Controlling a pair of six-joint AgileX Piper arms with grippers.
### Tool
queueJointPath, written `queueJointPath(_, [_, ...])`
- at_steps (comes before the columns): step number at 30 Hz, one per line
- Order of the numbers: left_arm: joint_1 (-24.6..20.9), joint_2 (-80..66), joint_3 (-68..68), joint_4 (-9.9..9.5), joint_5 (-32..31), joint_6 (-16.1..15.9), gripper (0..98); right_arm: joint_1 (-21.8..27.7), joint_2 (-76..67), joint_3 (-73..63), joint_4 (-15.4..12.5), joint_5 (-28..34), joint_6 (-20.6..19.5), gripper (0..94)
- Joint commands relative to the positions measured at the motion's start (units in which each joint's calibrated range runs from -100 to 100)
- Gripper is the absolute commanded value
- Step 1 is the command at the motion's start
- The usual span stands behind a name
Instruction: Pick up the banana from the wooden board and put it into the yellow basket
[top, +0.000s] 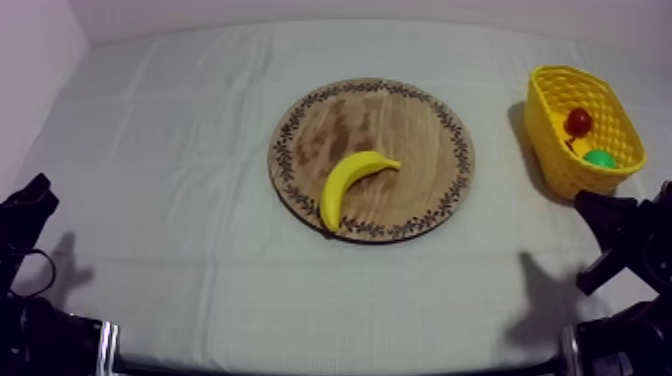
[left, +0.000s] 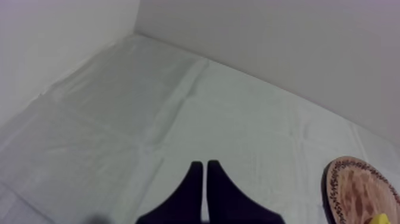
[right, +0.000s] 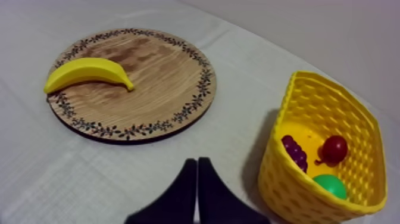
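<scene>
Banana (top: 352, 183), smooth yellow and gently curved, lies on the round wooden board (top: 400, 125) toward its near left edge when seen from above. The board has streaky brown grain and a ring of little leaf sprigs round its rim. Well off to the right stands the yellow basket (top: 556, 165), an open moulded lattice, with a small red fruit (top: 578, 122) and a round green fruit (top: 601, 158) inside. Everything sits on a grey-white cloth (top: 180, 190) marked with fold creases. From the left wrist, the left gripper (left: 202, 164) hangs over bare cloth that runs back to a plain pale wall (left: 268, 47). Its two black fingers are pressed together in a narrow wedge, holding nothing. From the right wrist, the right gripper (right: 197, 161) is likewise closed on nothing, above the cloth between board and basket. In the basket, purple grapes (right: 294, 152) lie beside the red fruit.
</scene>
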Motion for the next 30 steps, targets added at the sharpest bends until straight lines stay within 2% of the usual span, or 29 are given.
queueJointPath(1, [0.0, 0.0, 0.0, -0.02, 0.0, 0.0, 0.1, 0.0, 0.0, 0.0, 0.0, 0.0, 0.0, 0.3])
queueJointPath(19, [0.0, 0.0, 0.0, -0.02, 0.0, 0.0, 0.1, -1.5, 0.0, 0.0, 0.0, 0.0, 0.0, 0.3])
queueJointPath(25, [0.0, 0.0, 0.0, -0.02, 0.0, 0.0, 0.1, -5.7, 0.0, 0.0, 0.0, 0.0, 0.8, 0.5])
queueJointPath(30, [0.0, 0.0, 0.0, -0.02, 0.0, 0.0, 0.1, -10.9, -0.1, 0.0, 0.0, -0.1, -0.7, 0.6])
